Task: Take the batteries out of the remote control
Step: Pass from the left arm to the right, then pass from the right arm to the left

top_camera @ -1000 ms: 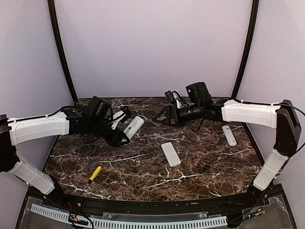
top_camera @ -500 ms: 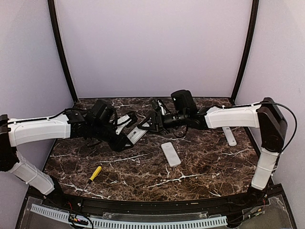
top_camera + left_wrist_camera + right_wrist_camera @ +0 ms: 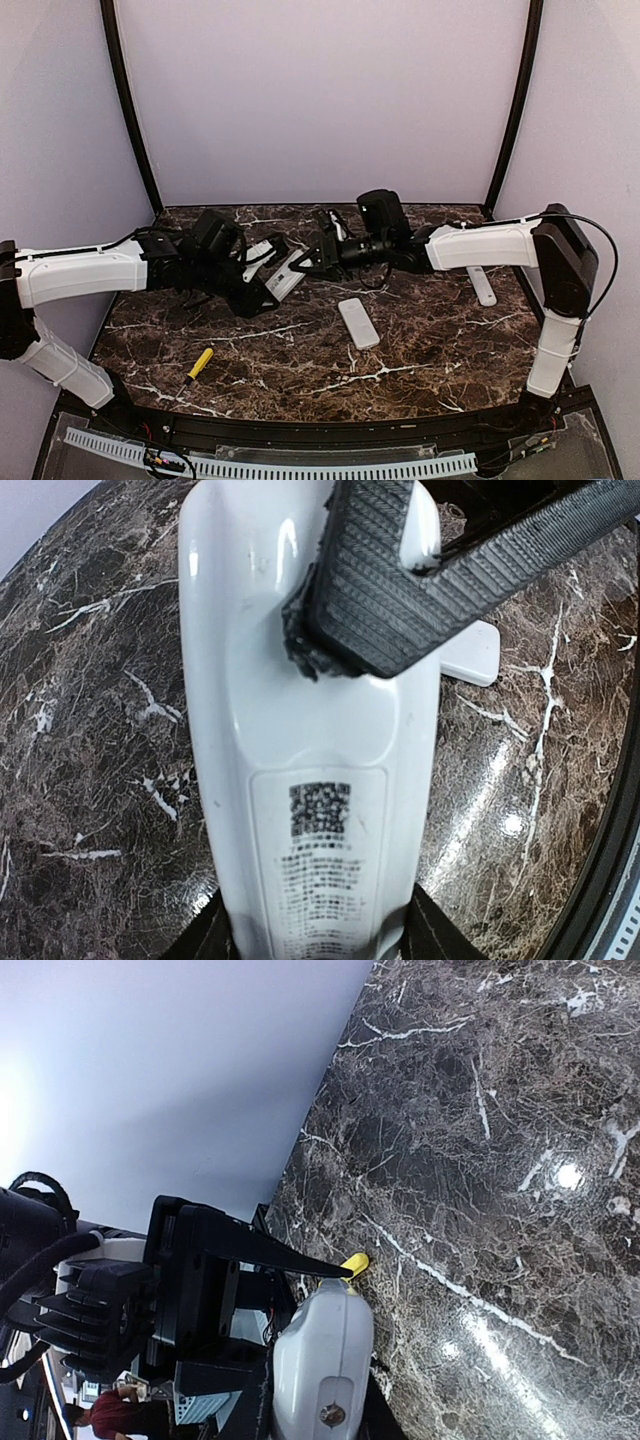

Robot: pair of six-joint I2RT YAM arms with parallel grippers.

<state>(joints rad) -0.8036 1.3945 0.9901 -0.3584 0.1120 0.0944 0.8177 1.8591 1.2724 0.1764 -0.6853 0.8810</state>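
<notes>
Since the picture a second ago, the right arm has moved a short way further in, and its right hand [image 3: 312, 258] now sits at the far end of the white remote control [image 3: 310, 740]. It had nearly arrived half a second ago and has barely shifted since. The left hand [image 3: 266, 291] has edged toward the centre and is clamped on the remote's near end, holding it off the marble with its labelled back facing the left wrist camera.

In that view a ribbed black fingertip [image 3: 380, 590] of the right hand presses on the remote's back, above the label. The right hand is open only a little; its wrist camera shows only the remote's rounded end and the left hand behind it. The batteries cannot be made out in any view.

Two more remotes, one central [image 3: 358, 322] and one at the right [image 3: 481, 284], and the yellow-handled screwdriver [image 3: 200, 363] lie where they were.
</notes>
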